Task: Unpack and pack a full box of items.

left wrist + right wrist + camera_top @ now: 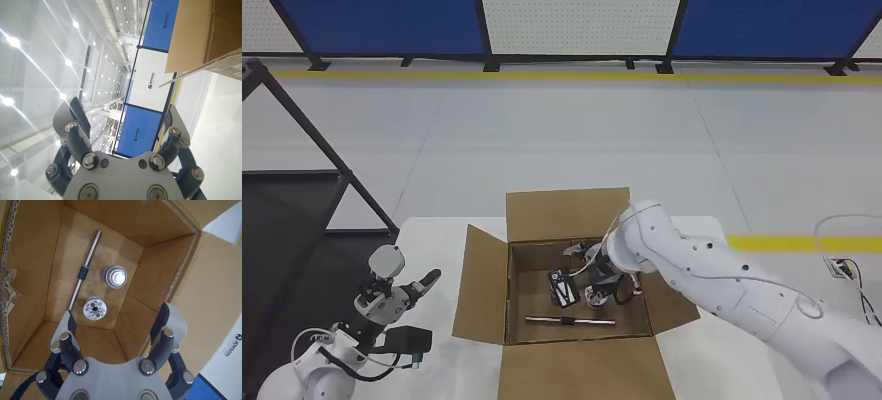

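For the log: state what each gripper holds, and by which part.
Nothing. Both are open and empty: the left gripper beside the box, the right gripper in its opening.

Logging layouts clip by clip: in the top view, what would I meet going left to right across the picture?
left gripper → box's left flap → right gripper, down inside the box → cable on the floor at the far right

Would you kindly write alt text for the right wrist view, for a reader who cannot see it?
The right gripper, jaws open, points down into an open cardboard box. On its floor are a metal rod, an upright spray can and a round metal part.
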`<action>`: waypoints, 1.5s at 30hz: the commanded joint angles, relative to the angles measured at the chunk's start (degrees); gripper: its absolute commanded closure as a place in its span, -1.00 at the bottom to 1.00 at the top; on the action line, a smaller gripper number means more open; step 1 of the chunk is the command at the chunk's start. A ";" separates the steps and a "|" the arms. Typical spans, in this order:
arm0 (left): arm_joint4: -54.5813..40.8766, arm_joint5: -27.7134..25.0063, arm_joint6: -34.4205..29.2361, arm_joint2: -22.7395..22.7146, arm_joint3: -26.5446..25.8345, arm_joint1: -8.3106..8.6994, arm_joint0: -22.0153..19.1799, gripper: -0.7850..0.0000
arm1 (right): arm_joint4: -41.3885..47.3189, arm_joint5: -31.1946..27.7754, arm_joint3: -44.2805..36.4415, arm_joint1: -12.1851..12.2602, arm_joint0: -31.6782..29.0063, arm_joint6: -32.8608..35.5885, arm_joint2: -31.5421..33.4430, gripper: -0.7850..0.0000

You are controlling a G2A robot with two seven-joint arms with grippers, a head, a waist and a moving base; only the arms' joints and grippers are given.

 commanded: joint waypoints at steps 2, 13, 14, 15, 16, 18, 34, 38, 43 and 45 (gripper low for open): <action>0.00 0.00 0.00 0.00 0.00 0.00 0.00 -1.00 | 7.85 0.44 2.85 -2.24 0.02 10.21 0.00 -1.00; 0.00 0.00 0.00 0.00 0.00 0.00 0.00 -1.00 | 11.73 1.98 12.50 -8.89 -1.80 18.97 0.00 -1.00; 0.00 0.00 0.00 0.00 0.00 0.00 0.00 -1.00 | 11.34 1.76 13.56 -9.46 -1.99 18.75 0.00 -1.00; 0.00 0.00 0.00 0.00 0.00 0.00 0.00 -1.00 | 10.76 1.57 14.87 -10.04 -2.27 18.56 0.00 -1.00; 0.00 0.00 0.00 0.00 0.00 0.00 0.00 -1.00 | 10.31 1.41 16.19 -10.63 -2.47 18.40 0.00 -1.00; 0.00 0.00 0.00 0.00 0.00 0.00 0.00 -1.00 | 9.74 0.69 18.61 -11.79 -2.62 17.68 0.00 -1.00; 0.00 0.00 0.00 0.00 0.00 0.00 0.00 -1.00 | 8.28 0.02 34.26 -19.33 -3.98 17.02 0.00 -1.00; 0.00 0.00 0.00 0.00 0.00 0.00 0.00 -1.00 | 7.96 0.02 36.97 -20.91 -4.27 17.02 0.00 -1.00; 0.00 0.00 0.00 0.00 0.00 0.00 0.00 -1.00 | 8.01 0.02 39.16 -22.43 -4.59 17.02 0.00 -0.81; 0.00 0.00 0.00 0.00 0.00 0.00 0.00 -1.00 | 8.03 0.02 39.79 -22.89 -4.69 17.01 0.00 -0.81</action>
